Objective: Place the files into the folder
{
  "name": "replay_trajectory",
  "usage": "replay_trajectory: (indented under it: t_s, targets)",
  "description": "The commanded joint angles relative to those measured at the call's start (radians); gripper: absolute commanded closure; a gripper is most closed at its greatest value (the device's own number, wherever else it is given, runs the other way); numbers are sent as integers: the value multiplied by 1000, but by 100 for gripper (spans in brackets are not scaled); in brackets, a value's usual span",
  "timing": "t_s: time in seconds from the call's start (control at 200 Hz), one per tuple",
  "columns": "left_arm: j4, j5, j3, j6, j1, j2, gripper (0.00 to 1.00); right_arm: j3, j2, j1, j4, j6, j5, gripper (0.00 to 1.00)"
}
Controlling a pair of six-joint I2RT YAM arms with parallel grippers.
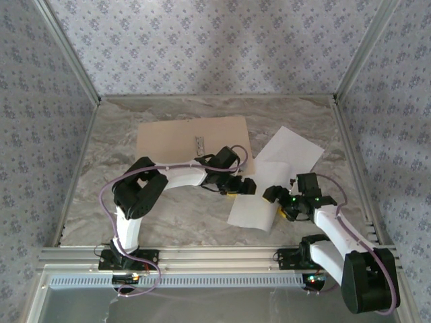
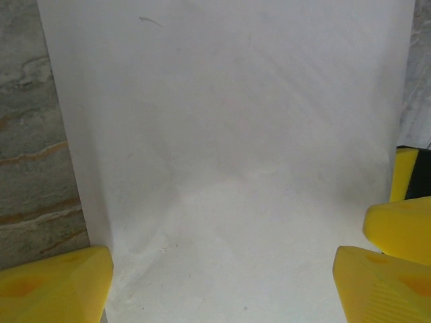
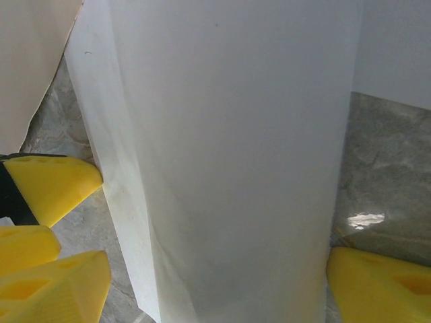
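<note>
The tan folder (image 1: 192,138) lies open and flat at the back left, a small metal clip (image 1: 199,143) on it. Its corner is also in the right wrist view (image 3: 27,67). One white file (image 1: 259,198) lies right of centre, with both grippers at it. My left gripper (image 1: 246,186) (image 2: 222,289) is open over its near-left edge, yellow fingers (image 2: 54,286) wide apart on the paper. My right gripper (image 1: 277,202) (image 3: 219,289) is open too. That file (image 3: 222,148) bows up between its fingers (image 3: 380,282). A second file (image 1: 291,149) (image 3: 397,47) lies behind it.
Patterned walls close the table on three sides, with metal rails along the edges. Bare marble surface (image 1: 108,195) spreads to the left of the arms. The two grippers' fingertips nearly meet over the file (image 2: 401,225).
</note>
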Motion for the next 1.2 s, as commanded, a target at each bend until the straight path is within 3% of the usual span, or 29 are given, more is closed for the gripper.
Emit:
replay_trajectory:
  t_s: [0.0, 0.305, 0.7, 1.194]
  targets:
    - [52, 38, -21, -22, -14, 33, 15, -37, 0, -2, -8, 11, -42, 16]
    - [102, 61, -24, -36, -23, 47, 15, -46, 9, -3, 48, 25, -54, 23]
    - [111, 75, -24, -39, -28, 33, 15, -40, 10, -4, 95, 44, -98, 49]
    - [85, 90, -46, -37, -19, -142, 12, -22, -86, -70, 25, 33, -154, 67]
